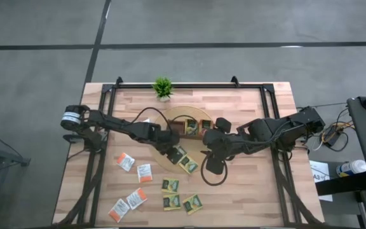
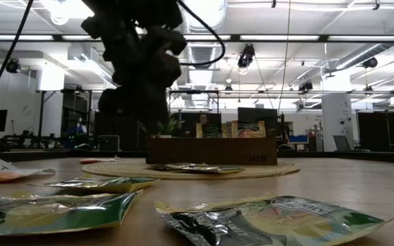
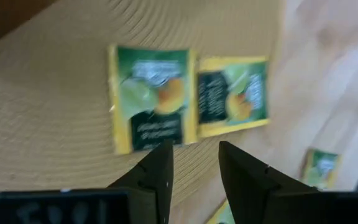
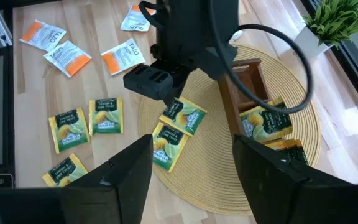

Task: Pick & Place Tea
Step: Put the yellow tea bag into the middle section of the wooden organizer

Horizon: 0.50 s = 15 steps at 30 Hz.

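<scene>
Left gripper (image 3: 194,168) hovering over two green sachets (image 3: 153,96) lying flat on the mat (image 1: 199,170), jaws partly apart, nothing held, probably just dropped off there. Right gripper (image 4: 191,165) half open, empty, waiting nearby.

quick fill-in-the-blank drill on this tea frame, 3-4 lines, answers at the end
1. The two green-and-yellow sachets under the left gripper lie on the round woven ____.
2. The potted plant stands at the table's ____ edge.
3. The white-and-orange sachets lie on the bare ____.
4. The right gripper holds ____.

Answers: mat; far; table; nothing
</scene>
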Available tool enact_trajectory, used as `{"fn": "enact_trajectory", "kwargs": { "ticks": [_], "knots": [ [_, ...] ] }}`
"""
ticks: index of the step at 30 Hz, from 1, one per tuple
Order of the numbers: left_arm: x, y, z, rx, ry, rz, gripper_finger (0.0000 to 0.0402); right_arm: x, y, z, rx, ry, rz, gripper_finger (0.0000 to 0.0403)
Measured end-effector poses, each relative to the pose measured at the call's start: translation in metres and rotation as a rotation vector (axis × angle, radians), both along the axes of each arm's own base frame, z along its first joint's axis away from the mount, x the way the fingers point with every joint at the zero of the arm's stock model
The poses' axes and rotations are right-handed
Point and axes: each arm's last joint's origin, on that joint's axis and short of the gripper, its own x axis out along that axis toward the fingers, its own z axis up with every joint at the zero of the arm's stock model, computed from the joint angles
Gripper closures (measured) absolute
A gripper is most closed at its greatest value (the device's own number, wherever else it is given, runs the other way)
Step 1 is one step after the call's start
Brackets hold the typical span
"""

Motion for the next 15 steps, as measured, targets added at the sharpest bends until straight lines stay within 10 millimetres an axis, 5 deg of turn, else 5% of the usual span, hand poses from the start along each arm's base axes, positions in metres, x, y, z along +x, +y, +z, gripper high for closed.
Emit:
{"fn": "enact_trajectory", "kwargs": {
  "ticks": [6,15],
  "knots": [
    [-0.01,0.002,-0.018,0.017,0.073,0.044,0.028,0.0,0.0,0.0,0.0,0.0,0.0,0.0183],
    [-0.006,-0.005,-0.011,0.004,0.048,0.048,0.028,0.0,0.0,0.0,0.0,0.0,0.0,0.0183]
  ]
}}
